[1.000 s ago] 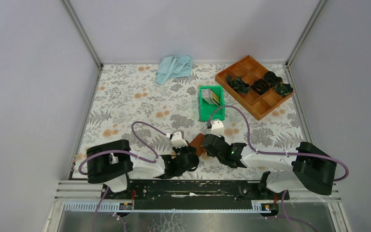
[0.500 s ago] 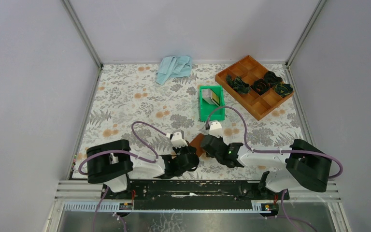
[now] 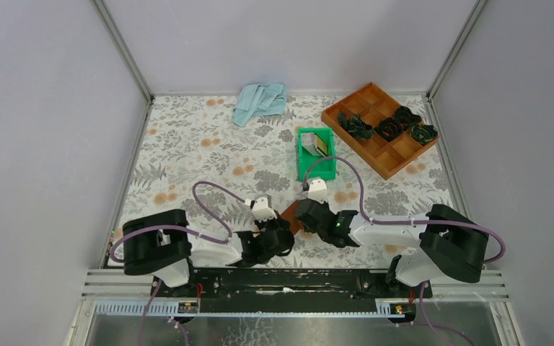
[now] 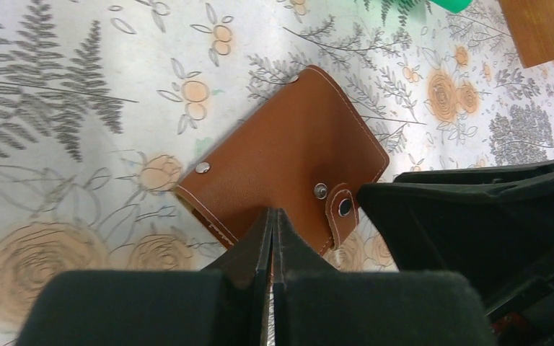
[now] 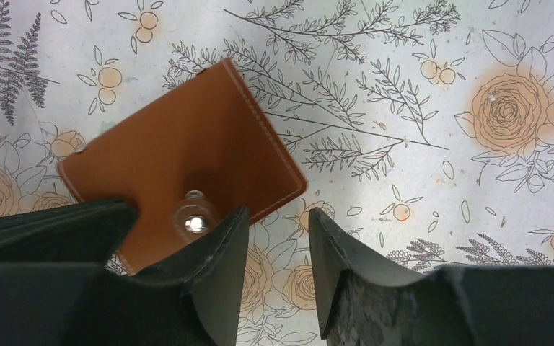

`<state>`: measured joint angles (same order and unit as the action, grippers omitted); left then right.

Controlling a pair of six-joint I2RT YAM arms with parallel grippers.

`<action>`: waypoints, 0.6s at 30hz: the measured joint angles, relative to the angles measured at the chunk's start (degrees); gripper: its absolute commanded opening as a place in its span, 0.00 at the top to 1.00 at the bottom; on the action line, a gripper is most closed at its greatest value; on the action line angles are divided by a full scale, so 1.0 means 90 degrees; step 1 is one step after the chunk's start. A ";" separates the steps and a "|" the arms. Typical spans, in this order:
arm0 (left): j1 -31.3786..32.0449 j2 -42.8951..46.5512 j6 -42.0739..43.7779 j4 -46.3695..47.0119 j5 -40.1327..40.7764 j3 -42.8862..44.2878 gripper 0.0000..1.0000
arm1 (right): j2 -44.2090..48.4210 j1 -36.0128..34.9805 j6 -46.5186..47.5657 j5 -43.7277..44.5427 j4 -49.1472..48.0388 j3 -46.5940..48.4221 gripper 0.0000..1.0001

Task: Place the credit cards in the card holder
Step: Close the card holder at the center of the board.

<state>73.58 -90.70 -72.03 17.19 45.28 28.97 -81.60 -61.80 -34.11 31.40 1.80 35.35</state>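
Left claw is clamped shut, tips touching the card holder near the table's front edge, right claw open beside it.

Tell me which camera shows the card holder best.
Left wrist: the closed card holder lies almost whole in view, snap tab included. The right wrist view shows most of it, but a black finger covers its near edge. The top view shows only a small brown sliver.

Plain pale walls close in on three sides, metal posts running up the back corners. Below, a floral tablecloth, soft even light.
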 measured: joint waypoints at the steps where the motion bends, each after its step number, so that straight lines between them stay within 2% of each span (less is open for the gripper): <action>1: 0.0000 0.0095 -0.0015 -0.0092 0.0002 -0.0049 0.96 | 0.0005 0.0000 0.0000 0.0002 0.0002 0.0002 0.57; 8: 0.0012 0.0809 -0.0053 -0.0816 0.0177 -0.0260 0.81 | 0.0119 0.0000 -0.0002 0.0061 0.0056 0.0000 0.57; 11: 0.0024 0.1008 -0.0058 -0.0969 0.0289 -0.0262 0.78 | 0.0146 0.0000 -0.0005 0.0068 0.0061 0.0000 0.57; 14: 0.0029 0.1171 -0.0058 -0.1098 0.0432 -0.0265 0.69 | 0.0182 0.0000 -0.0007 0.0078 0.0078 0.0000 0.58; 18: 0.0029 0.1239 -0.0049 -0.1243 0.0690 -0.0265 0.67 | 0.0265 0.0000 -0.0034 0.0083 0.0109 -0.0024 0.59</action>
<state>73.84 -79.55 -72.47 6.00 51.48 26.59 -79.22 -61.80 -34.41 32.14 2.79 35.14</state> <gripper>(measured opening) 0.326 0.424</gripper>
